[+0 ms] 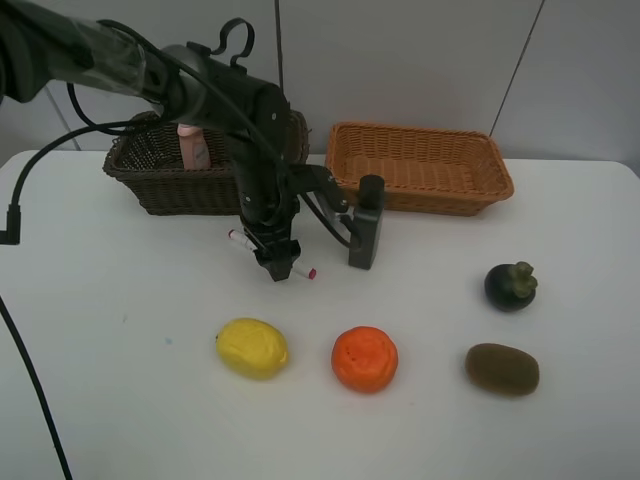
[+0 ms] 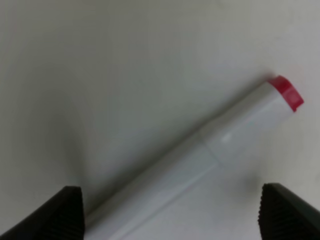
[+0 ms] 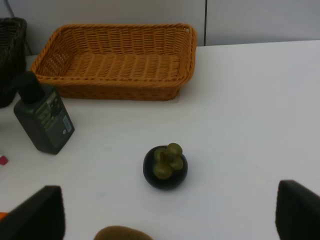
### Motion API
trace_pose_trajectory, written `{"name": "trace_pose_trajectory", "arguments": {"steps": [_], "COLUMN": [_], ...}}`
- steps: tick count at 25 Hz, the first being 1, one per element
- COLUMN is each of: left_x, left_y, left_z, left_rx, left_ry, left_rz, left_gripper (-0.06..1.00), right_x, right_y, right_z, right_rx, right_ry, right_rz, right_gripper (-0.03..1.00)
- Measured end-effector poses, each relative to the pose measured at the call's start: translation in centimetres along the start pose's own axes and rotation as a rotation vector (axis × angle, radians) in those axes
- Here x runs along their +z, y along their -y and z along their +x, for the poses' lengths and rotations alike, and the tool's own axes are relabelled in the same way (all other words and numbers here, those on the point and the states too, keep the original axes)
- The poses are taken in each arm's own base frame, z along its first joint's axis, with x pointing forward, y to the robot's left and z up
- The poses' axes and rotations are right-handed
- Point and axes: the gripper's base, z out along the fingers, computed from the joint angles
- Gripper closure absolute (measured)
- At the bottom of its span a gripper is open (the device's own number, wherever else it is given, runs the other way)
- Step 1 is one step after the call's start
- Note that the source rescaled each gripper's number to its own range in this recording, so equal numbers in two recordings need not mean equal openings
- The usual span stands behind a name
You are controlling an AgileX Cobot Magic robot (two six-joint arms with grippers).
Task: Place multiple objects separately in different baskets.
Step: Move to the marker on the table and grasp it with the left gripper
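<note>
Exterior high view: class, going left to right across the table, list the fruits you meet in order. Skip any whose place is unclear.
yellow lemon → orange → brown kiwi. The dark mangosteen is left out: it lies straight behind the kiwi, so their left-to-right order is unclear.

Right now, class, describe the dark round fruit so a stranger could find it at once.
Start at the light orange woven basket at the back of the white table. Forward of its right end lie two fruits. The nearer to the basket is the mangosteen: round, almost black, green leafy cap, unlike the oval brown kiwi in front of it.
</note>
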Motion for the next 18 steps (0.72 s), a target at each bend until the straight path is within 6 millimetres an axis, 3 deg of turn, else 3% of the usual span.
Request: {"name": "trace_pose_trajectory", "arguments": {"steps": [3,11,14,18], "left_x": [0.95,1.11,1.19,1.20], "left_y": [0.11,0.13,0.21,0.38], "left_z": [0.14,0.18,0.27,0.36], "left_rx": [0.000,0.011,0.011,0.013], "left_ry": [-0.013,-0.018,-0.028,-0.043], "left_rz": [0.010,0.014,0.021,0.033], "left_gripper": [0.04,0.06,0.25,0.76], "right_x": [0.00,0.00,0.00,0.00], "right_y": [0.00,0.00,0.00,0.00], "right_z": [0.00,0.00,0.00,0.00], "right_rx": [0.000,0.000,0.000,0.000], "right_ry": [0.000,0.000,0.000,0.000], "right_rz": [0.000,0.000,0.000,0.000], "right_gripper": [-0.03,-0.03,-0.03,-0.03]}}
